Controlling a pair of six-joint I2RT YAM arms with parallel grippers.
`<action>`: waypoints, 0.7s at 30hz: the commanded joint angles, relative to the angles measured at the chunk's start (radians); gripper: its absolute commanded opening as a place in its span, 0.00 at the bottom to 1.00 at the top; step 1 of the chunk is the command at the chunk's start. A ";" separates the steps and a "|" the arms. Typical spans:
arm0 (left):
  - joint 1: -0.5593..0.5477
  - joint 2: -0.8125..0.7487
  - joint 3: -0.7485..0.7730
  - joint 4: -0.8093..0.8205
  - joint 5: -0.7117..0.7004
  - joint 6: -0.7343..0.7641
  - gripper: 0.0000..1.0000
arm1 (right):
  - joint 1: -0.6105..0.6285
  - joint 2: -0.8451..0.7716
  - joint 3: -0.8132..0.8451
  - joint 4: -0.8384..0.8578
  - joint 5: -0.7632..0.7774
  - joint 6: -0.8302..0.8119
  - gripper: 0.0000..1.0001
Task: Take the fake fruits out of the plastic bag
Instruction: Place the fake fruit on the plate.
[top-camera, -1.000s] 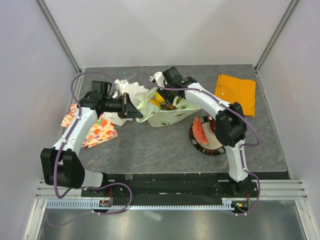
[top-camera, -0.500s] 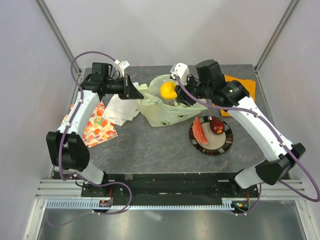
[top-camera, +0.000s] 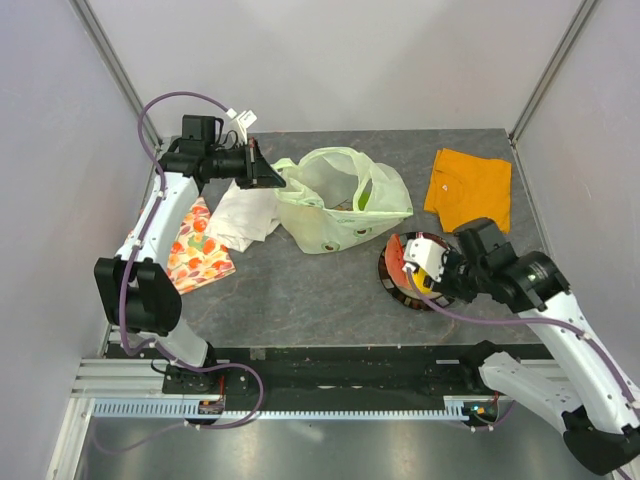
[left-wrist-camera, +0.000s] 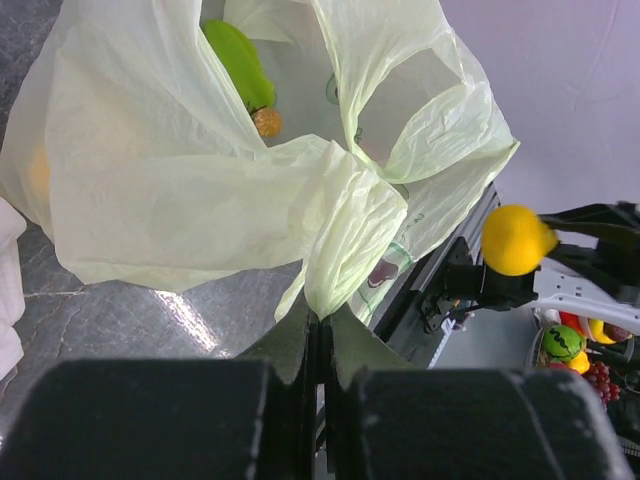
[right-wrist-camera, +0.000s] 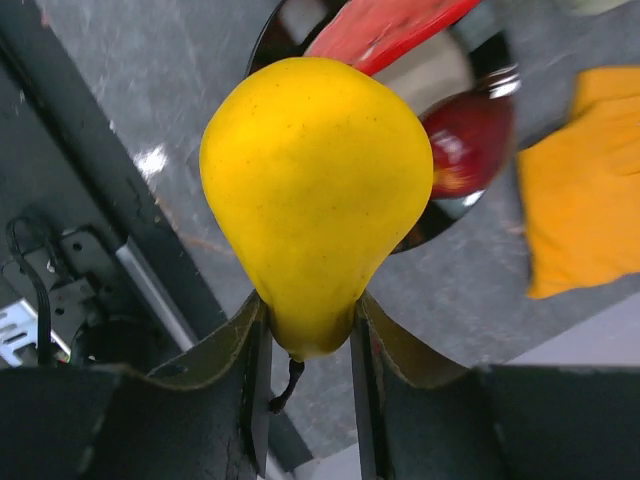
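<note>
Right fingers (right-wrist-camera: 250, 375) grip the yellow pear (right-wrist-camera: 315, 190) over the near-right plate (top-camera: 405, 296); lower it beside the red apple (right-wrist-camera: 470, 140) before releasing. Left fingers (left-wrist-camera: 290, 350) pinch the bag (top-camera: 335, 205) by its rim, far centre, holding it open.

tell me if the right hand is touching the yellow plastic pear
Touching. The right wrist view shows the right hand with both fingers pressed against the narrow end of the yellow plastic pear.

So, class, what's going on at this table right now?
The left gripper is pinched shut on the rim of the plastic bag, holding it up. The right gripper holds a yellow pear over the plate, where a red slice and a red apple lie. A green fruit is inside the bag.
</note>
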 joint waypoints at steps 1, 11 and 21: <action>0.003 -0.023 0.024 0.009 -0.015 0.038 0.02 | -0.018 0.017 -0.147 0.013 0.039 -0.071 0.00; 0.003 -0.082 -0.016 0.008 -0.009 0.037 0.02 | -0.053 0.111 -0.308 0.212 0.035 -0.065 0.00; 0.003 -0.072 -0.025 0.022 0.001 0.027 0.02 | -0.071 0.163 -0.432 0.367 0.101 -0.079 0.20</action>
